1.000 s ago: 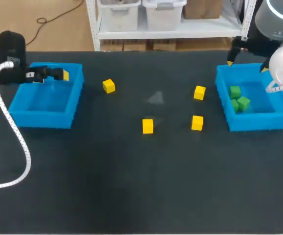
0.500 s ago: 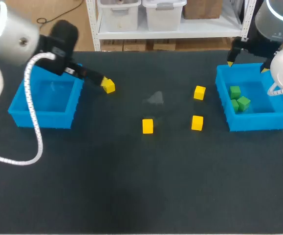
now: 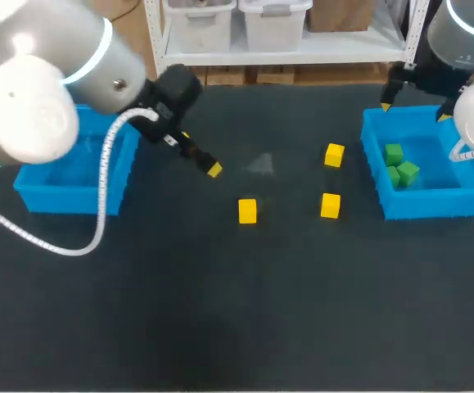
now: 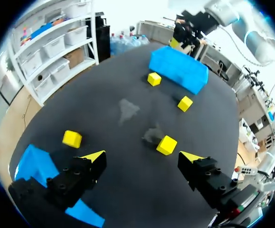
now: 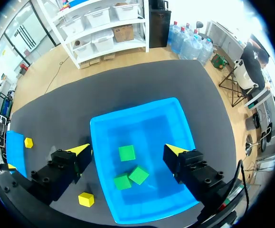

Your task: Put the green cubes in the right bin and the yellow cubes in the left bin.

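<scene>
Yellow cubes (image 4: 166, 145): four, table (image 3: 220, 311) | green cubes (image 5: 127, 153): three, right bin (image 5: 142, 109) | left gripper (image 4: 143, 156), right gripper (image 5: 126, 149): spread, empty

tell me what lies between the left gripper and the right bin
The head view shows one yellow cube near the right bin, the rest bare table up to the left gripper; a second yellow cube sits just off that line.

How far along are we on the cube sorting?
Done: three green cubes lie in the right bin. In hand: nothing; the left gripper, jaws open, hangs over the table near a yellow cube; the right gripper, jaws open, is over that bin. Left: all four yellow cubes on the table; none shows in the left bin.
</scene>
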Controlling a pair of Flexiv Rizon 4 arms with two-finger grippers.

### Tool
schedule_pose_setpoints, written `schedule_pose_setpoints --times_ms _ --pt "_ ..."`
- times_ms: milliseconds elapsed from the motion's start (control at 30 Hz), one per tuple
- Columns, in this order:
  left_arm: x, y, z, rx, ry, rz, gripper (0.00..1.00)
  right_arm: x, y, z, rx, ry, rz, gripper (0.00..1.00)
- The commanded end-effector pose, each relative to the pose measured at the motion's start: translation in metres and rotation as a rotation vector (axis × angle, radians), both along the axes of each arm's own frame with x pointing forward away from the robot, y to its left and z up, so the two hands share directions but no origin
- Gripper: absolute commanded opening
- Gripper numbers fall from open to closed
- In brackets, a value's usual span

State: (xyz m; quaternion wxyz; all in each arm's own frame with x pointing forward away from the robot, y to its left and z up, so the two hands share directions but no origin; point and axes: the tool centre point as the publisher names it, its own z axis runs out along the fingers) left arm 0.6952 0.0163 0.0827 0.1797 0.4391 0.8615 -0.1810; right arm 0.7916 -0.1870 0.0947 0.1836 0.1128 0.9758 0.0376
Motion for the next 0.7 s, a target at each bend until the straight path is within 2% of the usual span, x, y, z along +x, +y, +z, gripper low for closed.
schedule_pose_setpoints --times_ms 33,400,700 --pt "0.01 -0.029 -0.032 0.145 0.067 -0.063 1.0 -0.004 0.0 0.0 -0.002 -0.008 -0.003 1.0" --pt "-0.041 -0.057 -0.049 0.191 0.108 -0.241 1.0 -0.004 0.0 0.0 -0.002 -0.008 -0.003 1.0" --pt "-0.04 -0.063 -0.072 0.246 0.078 -0.241 1.0 -0.004 0.0 0.0 -0.002 -0.008 -0.003 1.0"
